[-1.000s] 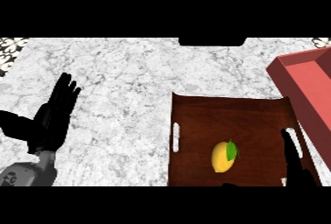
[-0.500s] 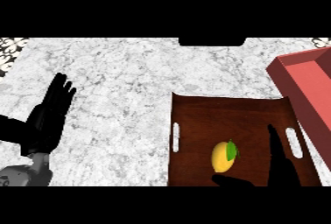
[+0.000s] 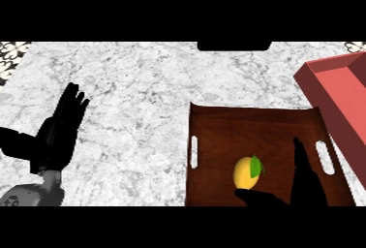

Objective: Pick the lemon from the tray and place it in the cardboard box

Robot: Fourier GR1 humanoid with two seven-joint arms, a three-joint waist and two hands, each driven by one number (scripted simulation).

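Observation:
A yellow lemon point(image 3: 247, 173) with a green leaf lies in the dark brown wooden tray point(image 3: 243, 127), toward its near side. My right hand point(image 3: 305, 181) is over the tray just right of the lemon, open, fingers straight and pointing away, thumb reaching under the lemon's near end. It holds nothing. The reddish cardboard box point(image 3: 337, 92) stands at the right edge, beyond the tray's right side, partly cut off. My left hand point(image 3: 57, 132) rests open at the left over the marble counter, fingers up.
The tray has white slot handles on its left point(image 3: 193, 151) and right point(image 3: 325, 157) sides. Marble counter point(image 3: 143, 82) spreads left of and beyond the tray. A dark recess point(image 3: 235, 46) sits at the far edge.
My right hand has moved up and left into the tray, closer to the lemon. The left hand has barely shifted.

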